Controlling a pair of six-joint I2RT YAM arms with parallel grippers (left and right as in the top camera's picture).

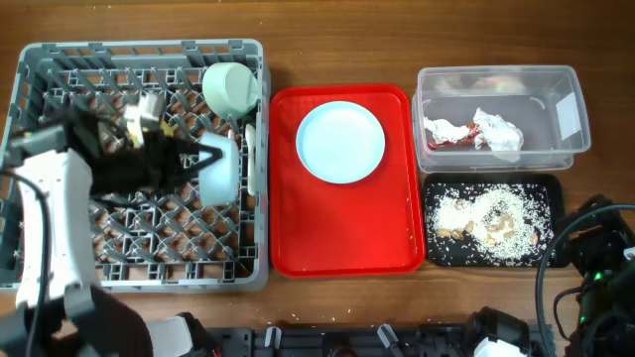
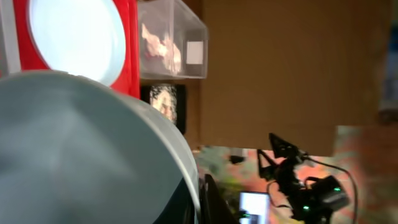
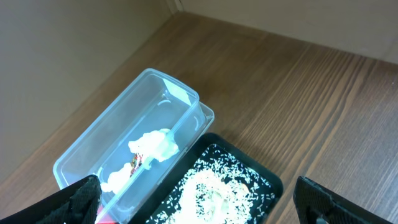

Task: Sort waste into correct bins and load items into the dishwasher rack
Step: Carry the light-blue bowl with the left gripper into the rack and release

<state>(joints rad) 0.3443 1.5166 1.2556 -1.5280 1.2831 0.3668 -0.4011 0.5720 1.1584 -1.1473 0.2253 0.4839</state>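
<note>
Sorting done: napkin (image 1: 476, 131) in clear tub (image 1: 496, 70), food scraps (image 1: 491, 216) in black tray (image 1: 554, 190); pale green bowl (image 1: 230, 87) in rack (image 1: 99, 50); my left end effector (image 1: 203, 159) meets a pale vessel (image 1: 220, 177) there, and I cannot tell whether it is clamped; my right end effector (image 3: 196, 186) is apart and empty; plate (image 1: 340, 142) on red tray (image 1: 288, 248), not yet loaded.

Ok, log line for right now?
left claw: shut on bowl, over rack | right claw: open, empty | plate: on red tray | napkin: in tub | scraps: in black tray
</note>
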